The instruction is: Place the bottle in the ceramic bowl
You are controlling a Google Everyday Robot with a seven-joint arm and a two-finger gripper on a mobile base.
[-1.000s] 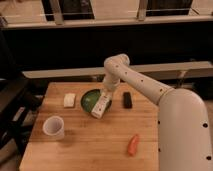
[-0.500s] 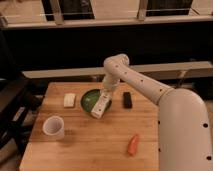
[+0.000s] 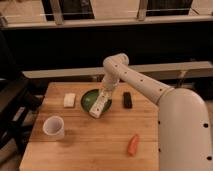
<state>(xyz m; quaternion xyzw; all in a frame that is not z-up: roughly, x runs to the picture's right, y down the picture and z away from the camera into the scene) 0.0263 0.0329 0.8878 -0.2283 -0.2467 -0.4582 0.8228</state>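
the tool (image 3: 104, 93) hangs at the end of the white arm over the middle of the bench (image 3: 95, 145), part open at the upper end of the bottle (image 3: 99, 105). the bottle tilts, its lower end pointing toward 7 o'clock, and it lies across the 4 o'clock edge of the ceramic bowl (image 3: 90, 100); whether it touches the rim i cannot tell. just beside the bowl at 9 o'clock sits a pale block (image 3: 69, 100). at 3 o'clock from the tool lies a small black object (image 3: 127, 99). toward 7 o'clock, well apart, stands a white cup (image 3: 53, 127). toward 5 o'clock, near the robot's body, lies an orange carrot-like thing (image 3: 133, 144). the bench is light wooden planking. behind it runs a dark wall with a pale ledge, and above that a bright strip with railing posts.
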